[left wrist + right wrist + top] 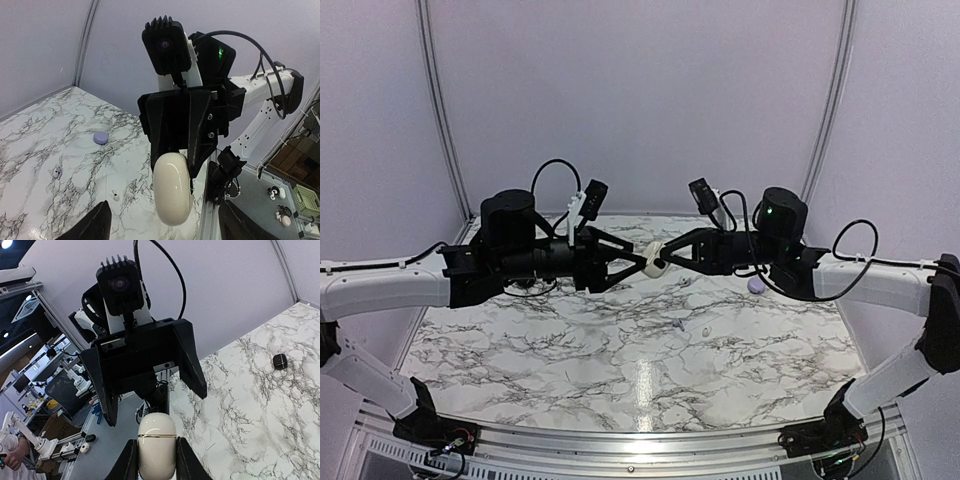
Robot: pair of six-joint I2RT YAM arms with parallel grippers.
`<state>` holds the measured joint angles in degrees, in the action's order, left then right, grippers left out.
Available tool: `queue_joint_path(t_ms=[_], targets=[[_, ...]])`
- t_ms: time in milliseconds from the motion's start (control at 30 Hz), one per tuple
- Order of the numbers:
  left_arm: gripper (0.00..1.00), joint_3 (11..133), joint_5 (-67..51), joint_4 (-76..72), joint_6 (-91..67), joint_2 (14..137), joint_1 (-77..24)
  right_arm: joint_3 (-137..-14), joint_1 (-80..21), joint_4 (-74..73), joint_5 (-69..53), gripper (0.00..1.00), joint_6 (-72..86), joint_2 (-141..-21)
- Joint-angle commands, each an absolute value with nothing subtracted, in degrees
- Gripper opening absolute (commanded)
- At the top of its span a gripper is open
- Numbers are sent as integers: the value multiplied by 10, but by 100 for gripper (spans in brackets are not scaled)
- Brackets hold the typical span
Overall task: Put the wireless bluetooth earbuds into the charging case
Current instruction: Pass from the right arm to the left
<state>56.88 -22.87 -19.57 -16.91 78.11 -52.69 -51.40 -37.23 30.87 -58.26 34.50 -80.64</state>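
A white pebble-shaped charging case (654,263) hangs in mid-air above the table's front half. Its lid seam is shut. My right gripper (156,460) is shut on the case (156,440), one finger on each side. My left gripper (640,263) faces it with its jaws wide apart. Its fingers (95,225) stand either side of the case (172,187) without touching it. On the marble lie a pale lilac earbud (57,173) and a white earbud (115,196), both far from the grippers.
A lilac round case (100,137) rests on the marble table (620,360) under the right arm. A small black case (280,361) sits on the left arm's side. The table's edge rail (212,210) is well below the held case.
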Motion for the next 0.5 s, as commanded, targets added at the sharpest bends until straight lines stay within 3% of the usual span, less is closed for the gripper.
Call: queue_joint_path(t_ms=[0, 467], targets=[[72, 592, -304, -230, -173, 796, -536, -555, -389, 257, -571, 0, 269, -788], [34, 599, -329, -236, -181, 815, -540, -560, -395, 258, -580, 0, 267, -791]])
